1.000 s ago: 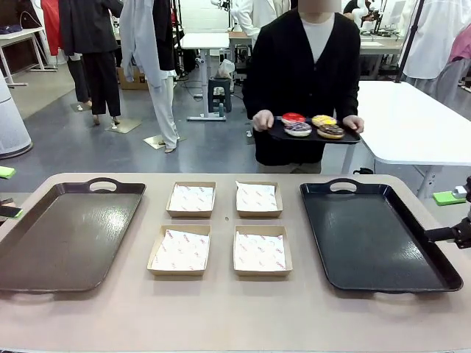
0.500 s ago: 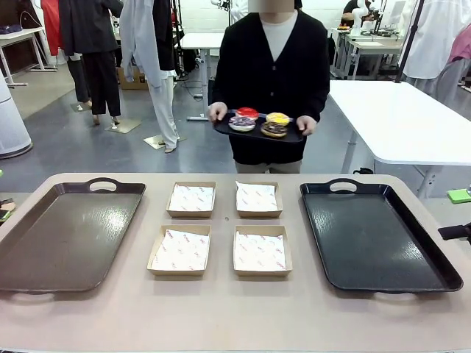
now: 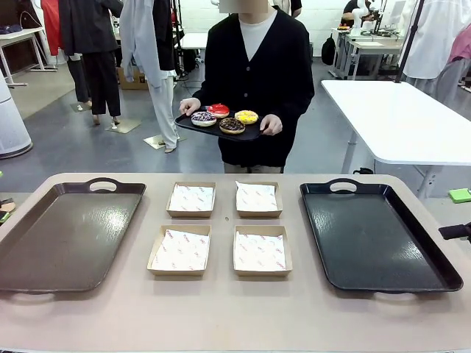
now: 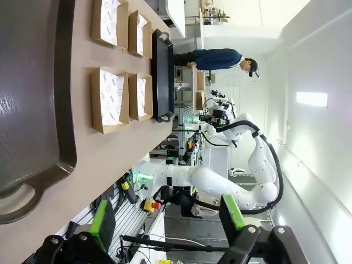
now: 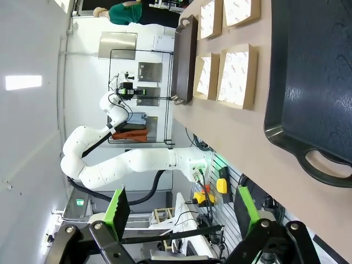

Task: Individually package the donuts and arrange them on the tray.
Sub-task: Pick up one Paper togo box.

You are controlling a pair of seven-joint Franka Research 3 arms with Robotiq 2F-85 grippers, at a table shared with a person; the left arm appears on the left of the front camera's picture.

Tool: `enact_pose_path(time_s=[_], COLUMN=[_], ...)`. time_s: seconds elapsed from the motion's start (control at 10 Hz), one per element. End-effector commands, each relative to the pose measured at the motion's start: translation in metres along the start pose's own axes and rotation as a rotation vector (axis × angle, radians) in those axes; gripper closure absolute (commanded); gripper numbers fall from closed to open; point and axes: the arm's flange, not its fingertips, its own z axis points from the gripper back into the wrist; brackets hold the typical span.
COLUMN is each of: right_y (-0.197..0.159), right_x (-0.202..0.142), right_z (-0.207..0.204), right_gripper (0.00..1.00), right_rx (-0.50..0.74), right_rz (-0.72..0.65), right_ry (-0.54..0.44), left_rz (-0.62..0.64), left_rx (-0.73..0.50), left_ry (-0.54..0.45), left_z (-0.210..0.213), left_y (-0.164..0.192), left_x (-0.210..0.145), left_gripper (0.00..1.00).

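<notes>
Left gripper [image 4: 168,217], right gripper [image 5: 181,206] — fingers [image 4: 103,223] apart

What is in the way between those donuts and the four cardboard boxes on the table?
Nothing visible. The donuts sit on a small tray that the person holds beyond the far edge of the table; the boxes lie open, holding only paper liners.

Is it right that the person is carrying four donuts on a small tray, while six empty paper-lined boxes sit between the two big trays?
Not six: the front view shows four boxes, two rows of two. The rest holds: the person carries four donuts on a small tray, with the boxes empty between the big trays.
</notes>
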Motion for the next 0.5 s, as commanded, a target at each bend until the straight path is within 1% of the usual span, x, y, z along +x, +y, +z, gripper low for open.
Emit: enact_pose_path(time_s=[0.0,0.4], right_y=[-0.0018,-0.0018], right_x=[0.0001,0.0001], right_z=[-0.0007,-0.0007], right_gripper=[0.0,0.0], right_rx=[-0.005,-0.005], right_rz=[-0.007,-0.007], right_ry=[-0.008,-0.008], left_rz=[-0.001,-0.001], left_rx=[-0.011,-0.011], left_ry=[-0.007,-0.007], left_z=[-0.0009,-0.0009], left_y=[-0.0004,-0.0004], left_x=[0.0006,0.0006], left_gripper=[0.0,0.0])
